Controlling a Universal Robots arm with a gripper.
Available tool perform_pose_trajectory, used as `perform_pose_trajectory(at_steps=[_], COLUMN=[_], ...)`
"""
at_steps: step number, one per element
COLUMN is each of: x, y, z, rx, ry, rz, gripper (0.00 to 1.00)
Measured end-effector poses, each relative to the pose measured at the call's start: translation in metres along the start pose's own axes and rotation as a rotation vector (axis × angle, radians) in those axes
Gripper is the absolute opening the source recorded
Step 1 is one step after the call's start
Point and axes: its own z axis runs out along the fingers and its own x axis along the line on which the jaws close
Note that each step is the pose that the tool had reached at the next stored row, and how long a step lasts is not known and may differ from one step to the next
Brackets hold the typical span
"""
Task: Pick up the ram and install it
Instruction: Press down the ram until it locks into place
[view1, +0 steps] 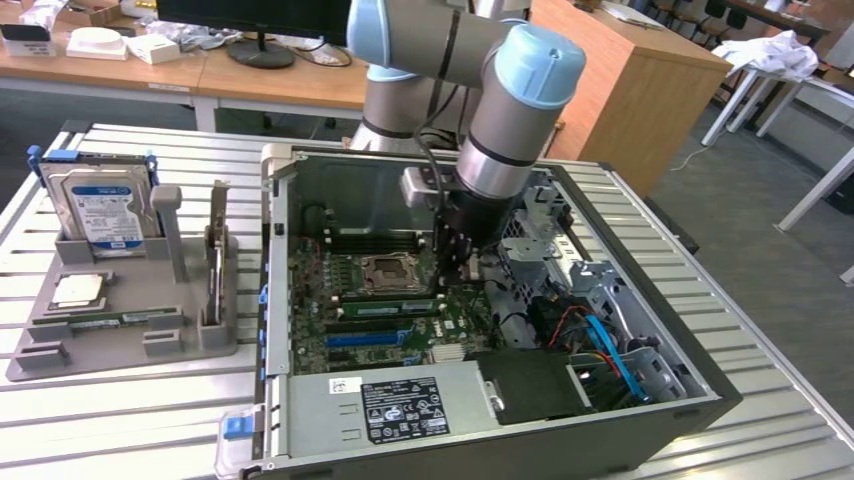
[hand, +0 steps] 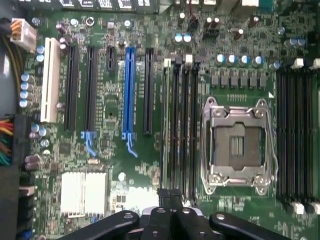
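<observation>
A ram (view1: 114, 320), a long green stick, lies flat in the grey holder (view1: 120, 345) at the exterior view's left. Another green stick with dark chips (view1: 390, 306) seems to stand in a memory slot beside the empty processor socket (view1: 387, 270); I cannot tell how deep it sits. My gripper (view1: 461, 272) is down inside the open computer case (view1: 694, 380), just above the motherboard at that stick's end. In the wrist view the gripper (hand: 170, 196) is shut with nothing between its fingers, and hangs over the row of memory slots (hand: 180, 125) next to the socket (hand: 237, 145).
The holder also carries a hard drive (view1: 100, 205), a square silver chip (view1: 78, 290) and an upright card (view1: 216, 250). Inside the case are a power supply (view1: 387, 405), blue cables (view1: 607, 350) and a metal drive cage (view1: 547, 230). Blue and black expansion slots (hand: 131, 90) lie beside the memory slots.
</observation>
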Motion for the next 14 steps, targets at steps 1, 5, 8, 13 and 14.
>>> perform_pose_trajectory(at_steps=[1,5,8,13,14], x=[0.000,0.000,0.000,0.000,0.000], y=[-0.0016,-0.0091,-0.0139,-0.0215,-0.0227], z=[-0.0004,-0.0029,-0.0044,-0.0090,-0.0102], rx=[0.0000,0.0000,0.0000,0.0000,0.0000], ry=[0.0000,0.0002,0.0001,0.0001,0.0002], rz=[0.000,0.000,0.000,0.000,0.000], gripper=[0.10,0.10,0.10,0.10,0.10])
